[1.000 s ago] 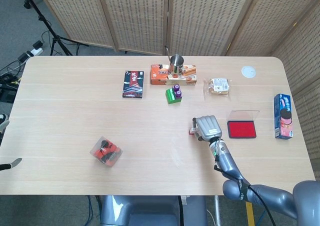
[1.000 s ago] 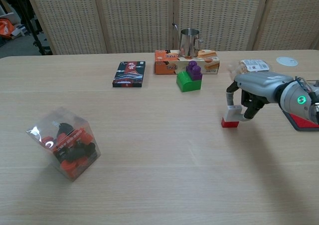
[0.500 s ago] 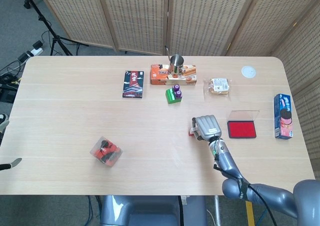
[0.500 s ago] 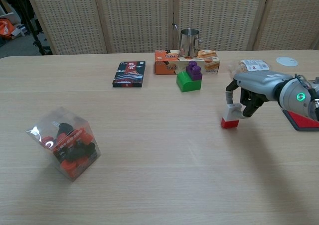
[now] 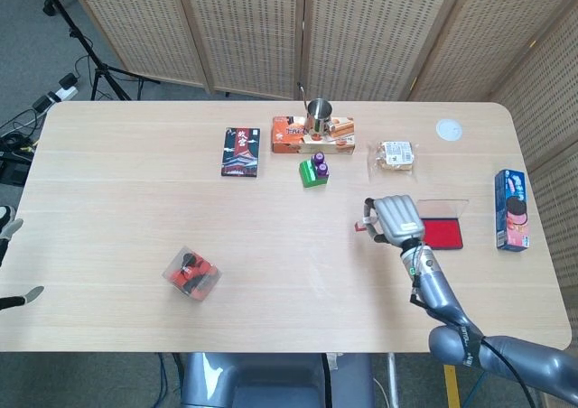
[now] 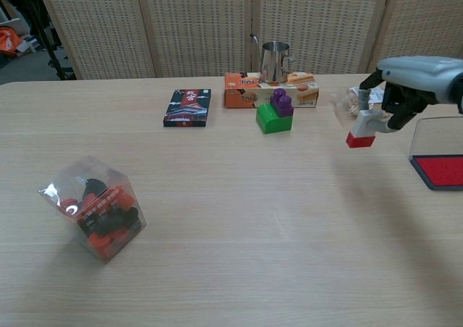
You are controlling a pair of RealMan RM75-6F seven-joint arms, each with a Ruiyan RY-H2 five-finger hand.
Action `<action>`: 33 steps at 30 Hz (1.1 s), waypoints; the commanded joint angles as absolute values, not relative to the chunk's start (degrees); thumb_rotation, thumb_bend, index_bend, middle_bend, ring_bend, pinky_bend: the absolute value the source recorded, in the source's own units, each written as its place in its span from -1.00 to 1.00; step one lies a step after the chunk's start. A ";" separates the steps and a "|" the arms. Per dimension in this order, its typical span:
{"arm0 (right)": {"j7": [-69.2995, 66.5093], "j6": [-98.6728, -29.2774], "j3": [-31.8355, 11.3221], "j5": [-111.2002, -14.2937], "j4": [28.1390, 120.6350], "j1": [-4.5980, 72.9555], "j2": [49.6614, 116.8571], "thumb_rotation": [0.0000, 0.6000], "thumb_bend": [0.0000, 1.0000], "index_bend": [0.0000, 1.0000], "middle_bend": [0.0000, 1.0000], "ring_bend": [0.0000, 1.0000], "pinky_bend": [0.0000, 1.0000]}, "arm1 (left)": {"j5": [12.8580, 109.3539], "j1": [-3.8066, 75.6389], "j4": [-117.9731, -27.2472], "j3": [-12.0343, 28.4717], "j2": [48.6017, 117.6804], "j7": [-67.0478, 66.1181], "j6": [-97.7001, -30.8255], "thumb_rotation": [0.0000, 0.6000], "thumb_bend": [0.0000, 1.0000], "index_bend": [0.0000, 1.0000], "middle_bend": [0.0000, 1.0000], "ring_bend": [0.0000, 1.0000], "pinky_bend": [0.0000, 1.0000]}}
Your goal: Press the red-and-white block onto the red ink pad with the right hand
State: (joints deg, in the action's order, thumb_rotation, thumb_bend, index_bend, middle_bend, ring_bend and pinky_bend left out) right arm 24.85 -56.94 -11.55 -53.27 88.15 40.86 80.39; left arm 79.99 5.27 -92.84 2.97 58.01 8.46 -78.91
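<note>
My right hand (image 6: 409,88) (image 5: 396,218) holds the red-and-white block (image 6: 361,131) (image 5: 362,227) well above the table, its red base down. The block hangs to the left of the red ink pad (image 6: 443,170) (image 5: 439,234), whose clear lid stands open behind it. In the head view the hand covers most of the block and the pad's left edge. At the far left edge of the head view only the two fingertips of my left hand (image 5: 5,227) show, with nothing near them.
A green-and-purple block (image 6: 275,113), an orange snack box (image 6: 248,94) with a metal cup (image 6: 273,59), a dark card box (image 6: 187,107) and a bagged snack (image 5: 396,154) lie at the back. A clear box of red-black pieces (image 6: 94,207) sits front left, a biscuit pack (image 5: 512,208) far right.
My right hand has lifted the red-and-white block off the table and carried it up and to the right, toward the ink pad.
</note>
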 commanded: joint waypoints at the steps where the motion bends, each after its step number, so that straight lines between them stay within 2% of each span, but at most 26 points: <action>1: 21.53 -57.26 -11.16 -54.78 86.59 38.92 77.51 1.00 0.03 0.15 0.94 1.00 1.00 | 80.20 5.20 -93.06 2.86 58.13 8.07 -79.13 1.00 -1.00 -1.00 -1.00 -1.00 -1.00; 6: 16.07 -54.70 -10.22 -55.02 80.22 37.02 76.79 1.00 0.03 0.15 0.94 1.00 1.00 | 80.40 5.04 -93.45 2.73 58.23 7.45 -79.51 1.00 -1.00 -1.00 -1.00 -1.00 -1.00; 18: 9.67 -51.60 -8.32 -57.88 70.33 34.81 79.80 1.00 0.09 0.15 0.94 1.00 1.00 | 80.22 5.20 -93.50 2.75 58.33 7.18 -79.20 1.00 -1.00 -1.00 -1.00 -1.00 -1.00; 33: 3.23 -50.23 -7.65 -61.86 63.52 32.64 81.82 1.00 0.12 0.15 0.94 1.00 1.00 | 80.51 5.35 -93.56 2.60 58.61 6.51 -79.15 1.00 -1.00 -1.00 -1.00 -1.00 -1.00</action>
State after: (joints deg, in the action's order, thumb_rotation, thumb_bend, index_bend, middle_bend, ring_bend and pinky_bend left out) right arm 3.55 -50.14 -7.67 -61.56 63.77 32.82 81.68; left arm 80.50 5.34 -93.56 2.61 58.60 6.52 -79.15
